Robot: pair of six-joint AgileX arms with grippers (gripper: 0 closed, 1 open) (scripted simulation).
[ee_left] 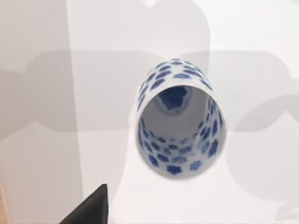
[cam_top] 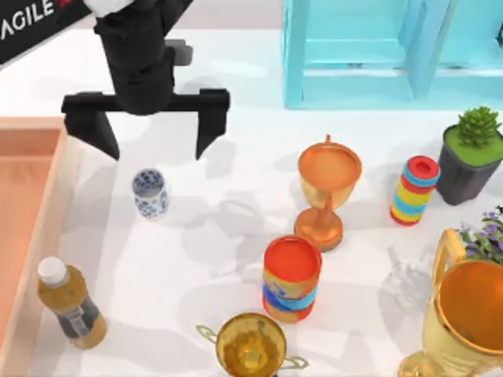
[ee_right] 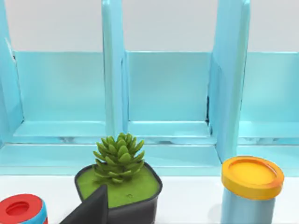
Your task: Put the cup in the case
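The cup (cam_top: 149,194) is small, white with a dense blue pattern, and stands upright on the white table left of centre. In the left wrist view I look down into the cup's (ee_left: 180,119) open mouth. My left gripper (cam_top: 156,151) hangs open just behind and above it, its black fingers spread wider than the cup and holding nothing. The case (cam_top: 31,196), a shallow peach-coloured open box, lies along the table's left edge, left of the cup. My right arm stays parked, its wrist camera facing the cyan shelf.
A cyan shelf unit (cam_top: 354,55) stands at the back right. An orange trophy (cam_top: 326,188), a red-orange-blue can (cam_top: 291,279), gold trophies (cam_top: 251,345) (cam_top: 464,322), a striped can (cam_top: 415,191), a potted succulent (cam_top: 471,153) and a bottle (cam_top: 69,302) surround the table's middle.
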